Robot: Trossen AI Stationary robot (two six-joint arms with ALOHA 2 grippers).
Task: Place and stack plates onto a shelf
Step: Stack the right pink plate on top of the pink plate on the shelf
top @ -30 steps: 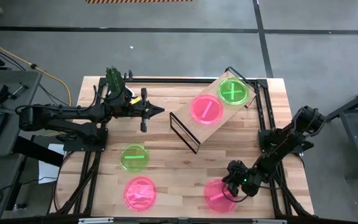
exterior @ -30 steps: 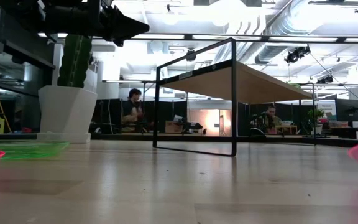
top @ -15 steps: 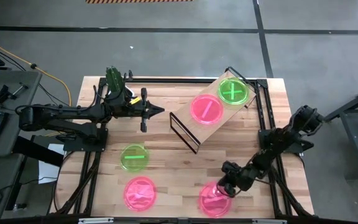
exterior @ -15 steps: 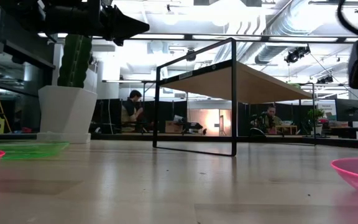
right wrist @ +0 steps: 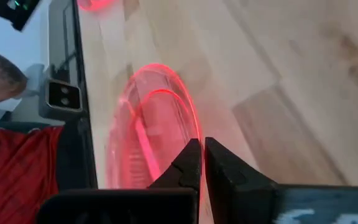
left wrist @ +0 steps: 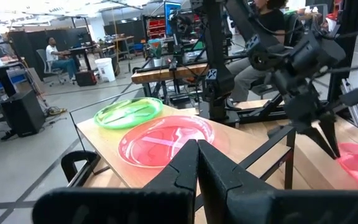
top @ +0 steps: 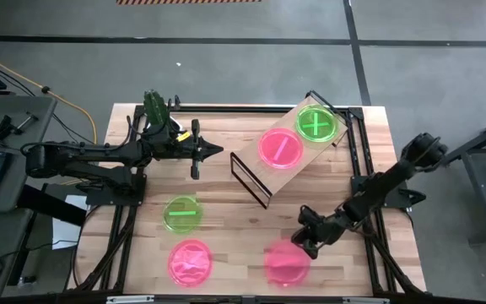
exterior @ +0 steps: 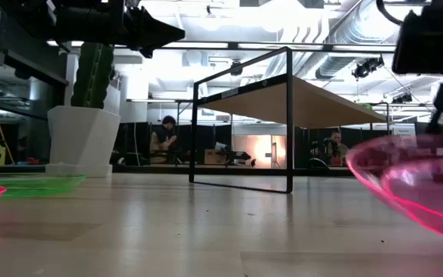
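Grey concrete floor [top: 226, 67] with dark lines, bright ceiling lights [exterior: 283, 15], exposed ducts [exterior: 337, 38], seated people [exterior: 162, 138] at desks

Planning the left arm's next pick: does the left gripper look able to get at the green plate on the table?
Probably yes: the left gripper hovers above bare table, and the green plate lies uncovered on its side, nothing between.

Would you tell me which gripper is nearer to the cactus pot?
Left. The left gripper hovers just beside the cactus pot at the table's far-left edge; the right gripper holds a pink plate near the opposite front corner.
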